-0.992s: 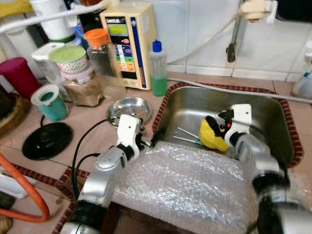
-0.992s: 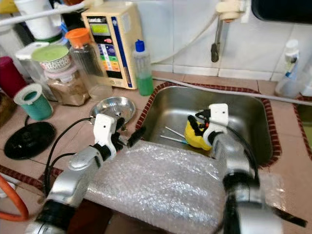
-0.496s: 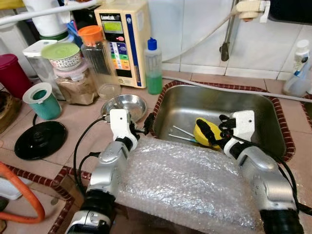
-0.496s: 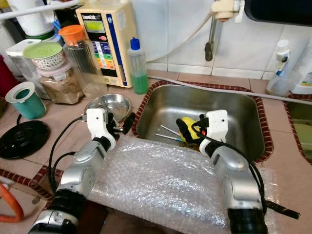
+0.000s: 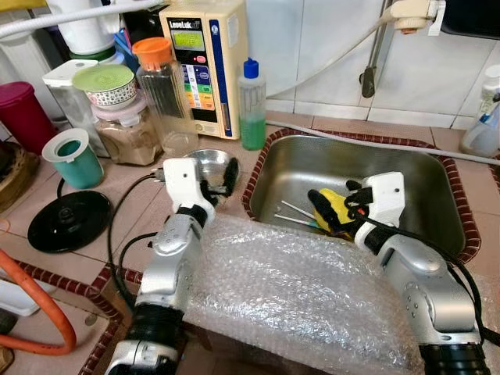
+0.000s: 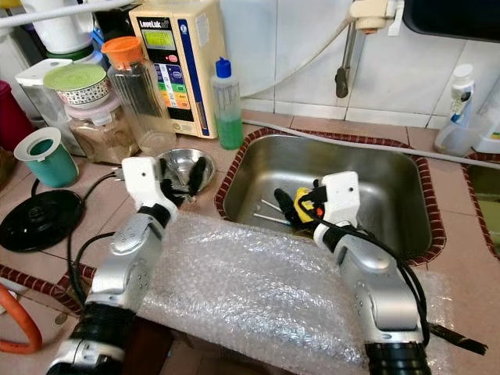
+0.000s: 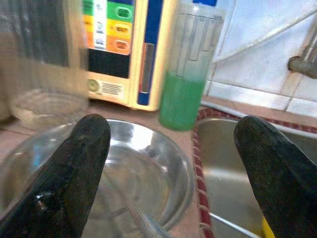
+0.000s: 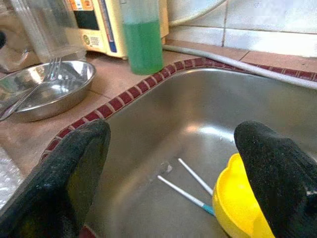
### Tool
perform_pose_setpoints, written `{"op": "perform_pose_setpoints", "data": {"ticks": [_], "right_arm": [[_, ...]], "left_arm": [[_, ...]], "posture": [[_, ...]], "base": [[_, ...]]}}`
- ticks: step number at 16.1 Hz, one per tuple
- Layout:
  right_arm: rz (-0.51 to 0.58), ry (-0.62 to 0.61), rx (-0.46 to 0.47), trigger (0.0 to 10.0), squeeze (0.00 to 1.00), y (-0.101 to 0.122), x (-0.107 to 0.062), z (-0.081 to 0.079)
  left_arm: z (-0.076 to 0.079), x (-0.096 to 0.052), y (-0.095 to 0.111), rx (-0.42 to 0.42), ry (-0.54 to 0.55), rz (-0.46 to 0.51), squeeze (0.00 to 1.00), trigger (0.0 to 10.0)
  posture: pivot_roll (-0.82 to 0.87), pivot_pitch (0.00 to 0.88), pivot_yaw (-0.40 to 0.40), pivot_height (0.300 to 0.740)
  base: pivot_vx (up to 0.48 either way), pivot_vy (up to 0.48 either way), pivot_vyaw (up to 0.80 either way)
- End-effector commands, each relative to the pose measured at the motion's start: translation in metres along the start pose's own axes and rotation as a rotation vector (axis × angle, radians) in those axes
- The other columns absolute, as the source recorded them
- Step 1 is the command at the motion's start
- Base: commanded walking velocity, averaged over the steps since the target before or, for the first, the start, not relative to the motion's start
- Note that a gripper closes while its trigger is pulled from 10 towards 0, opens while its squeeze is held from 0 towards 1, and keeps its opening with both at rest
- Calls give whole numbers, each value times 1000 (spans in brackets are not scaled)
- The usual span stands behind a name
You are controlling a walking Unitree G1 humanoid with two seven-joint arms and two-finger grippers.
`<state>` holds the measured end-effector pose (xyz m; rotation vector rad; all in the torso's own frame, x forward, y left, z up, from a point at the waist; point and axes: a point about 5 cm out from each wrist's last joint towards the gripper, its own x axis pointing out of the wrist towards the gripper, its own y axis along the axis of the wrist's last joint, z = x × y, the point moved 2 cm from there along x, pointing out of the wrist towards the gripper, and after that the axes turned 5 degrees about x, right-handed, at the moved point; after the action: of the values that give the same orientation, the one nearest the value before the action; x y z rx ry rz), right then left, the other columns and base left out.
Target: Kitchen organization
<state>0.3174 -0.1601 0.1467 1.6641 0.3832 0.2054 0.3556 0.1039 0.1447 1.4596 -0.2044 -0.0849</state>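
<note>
your left gripper [image 5: 217, 178] hangs over the shallow steel bowl [image 5: 211, 160] on the tiled counter [image 5: 125, 203], just beside the sink's left rim; its fingers [image 7: 79, 163] are spread wide with nothing between them. a fork [image 8: 37, 84] lies in that bowl, tines up against the far wall. your right gripper [image 5: 337, 205] hovers over the steel sink [image 5: 422, 180], also spread wide and holding nothing, with the yellow plastic piece [image 5: 341, 211] right at one finger [image 8: 277, 173]; you cannot tell whether they touch. two thin white sticks [image 8: 185, 183] rest on the sink floor just beside the yellow piece. a sheet of bubble wrap [image 5: 297, 289] drapes over the counter edge in front of the sink, under both your forearms. behind the bowl stand a bottle of green liquid [image 5: 251, 105], a cream water ionizer [image 5: 205, 62] and a clear orange-capped jar [image 5: 164, 101]. farther to your left are a teal cup [image 5: 73, 158] and a black round lid [image 5: 70, 221].
</note>
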Motion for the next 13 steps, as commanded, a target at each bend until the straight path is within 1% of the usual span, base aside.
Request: {"op": "perform_pose_setpoints", "data": {"ticks": [1,2,3,4,5,7,8,9,10,12,13], "right_arm": [[14,43,-13,10000,1000,7,0,-10],[10,52,-18,10000,1000,7,0,-12],[8,72,-24,10000,1000,7,0,-17],[8,92,-37,10000,1000,7,0,-21],[7,94,-36,10000,1000,7,0,-23],[9,101,-39,10000,1000,8,-1,-26],[7,105,-43,10000,1000,7,-2,-28],[1,105,-50,10000,1000,5,-3,-29],[-1,105,-53,10000,1000,5,-3,-29],[-2,106,-60,10000,1000,5,-3,-31],[-2,106,-59,10000,1000,5,-4,-31]], "left_arm": [[-10,1,4,37,62,-17,1000,10000],[-17,3,1,49,108,-62,1000,10000],[-24,8,0,43,146,-101,1000,10000],[-29,14,-1,59,166,-143,1000,10000],[-29,17,0,42,159,-152,1000,10000],[-29,24,-2,53,167,-200,1000,10000],[-25,27,-2,45,141,-227,1000,10000],[-18,32,-5,28,120,-269,0,10000],[-16,34,-7,18,112,-295,0,10000],[-12,39,-8,-38,100,-331,0,10000],[-11,42,-8,-37,95,-346,0,10000]], "posture": [[-51,0,71,740],[-49,0,71,740],[-46,0,77,740],[-46,0,81,740],[-49,0,89,740],[-54,0,98,740],[-57,0,103,740],[-61,0,108,740],[-65,0,111,740],[-67,0,115,740],[-67,0,118,740]], "base": [[0,0,0],[0,0,0],[0,0,0],[0,0,0],[0,0,0],[0,0,0],[0,0,0],[0,0,0],[0,0,0],[0,0,0],[0,0,0]]}}
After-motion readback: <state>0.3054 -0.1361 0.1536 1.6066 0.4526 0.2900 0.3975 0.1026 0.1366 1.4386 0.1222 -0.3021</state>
